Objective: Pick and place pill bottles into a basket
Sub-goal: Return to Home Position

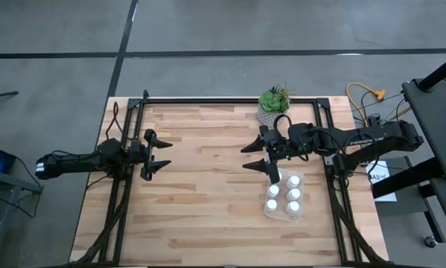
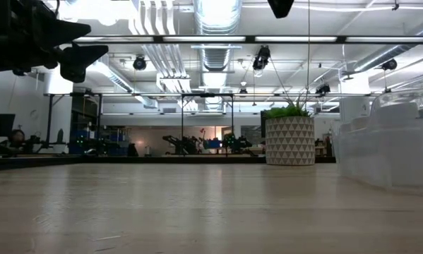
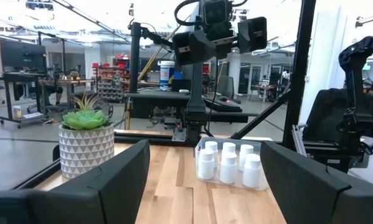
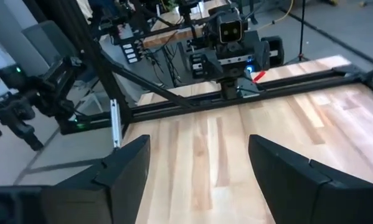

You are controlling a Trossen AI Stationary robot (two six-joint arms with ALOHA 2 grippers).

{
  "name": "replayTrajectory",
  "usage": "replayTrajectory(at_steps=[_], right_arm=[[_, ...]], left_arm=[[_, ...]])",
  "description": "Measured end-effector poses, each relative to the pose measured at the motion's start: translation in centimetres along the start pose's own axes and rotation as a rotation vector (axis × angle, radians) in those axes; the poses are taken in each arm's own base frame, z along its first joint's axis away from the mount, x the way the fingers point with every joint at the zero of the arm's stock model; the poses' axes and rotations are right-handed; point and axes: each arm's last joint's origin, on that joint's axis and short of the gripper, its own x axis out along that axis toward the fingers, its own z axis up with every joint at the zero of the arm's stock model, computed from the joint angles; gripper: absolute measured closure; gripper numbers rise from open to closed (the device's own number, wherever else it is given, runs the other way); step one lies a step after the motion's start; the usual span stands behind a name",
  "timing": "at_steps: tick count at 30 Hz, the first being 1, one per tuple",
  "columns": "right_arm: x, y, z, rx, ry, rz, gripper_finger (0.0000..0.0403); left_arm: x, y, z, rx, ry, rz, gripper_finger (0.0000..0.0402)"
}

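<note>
Six white pill bottles (image 3: 228, 167), upright — clear basket (image 1: 283, 198)

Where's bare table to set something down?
Bare wood between the left pincer and right pincer, and the wide stretch from the basket across to the left edge of the table. Crowded: plant, right pincer and basket cluster together.

On the wooden desk (image 2: 197, 212), a potted plant (image 2: 290, 137) stood at the back; the clear basket (image 2: 391, 155) holding white pill bottles (image 2: 396, 116) sat nearer, right of it.
</note>
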Motion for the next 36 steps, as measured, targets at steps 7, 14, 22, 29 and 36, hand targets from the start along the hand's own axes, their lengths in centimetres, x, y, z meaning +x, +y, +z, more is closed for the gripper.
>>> replayTrajectory(at_steps=[7,14,22,29,36], right_arm=[[0.0,-0.1,0.0,-0.112,-0.001,-0.023,0.0150],[-0.7,0.0,0.4,-0.082,-0.036,-0.037,0.0142],[-4.3,-0.1,0.3,-0.086,-0.154,-0.113,0.0136],[-9.0,-0.3,-1.6,-0.179,-0.469,-0.046,0.0141],[-12.6,-1.5,-5.9,-0.106,-0.646,-0.020,0.0149]], left_arm=[[0.0,0.0,0.0,0.000,0.002,0.000,0.0114],[0.0,0.0,0.0,0.000,0.000,0.000,0.0114],[0.0,0.0,0.0,-0.001,0.003,0.000,0.0114],[0.0,0.0,0.0,0.000,-0.001,0.000,0.0114],[0.0,0.0,0.0,0.000,0.000,0.000,0.0114]])
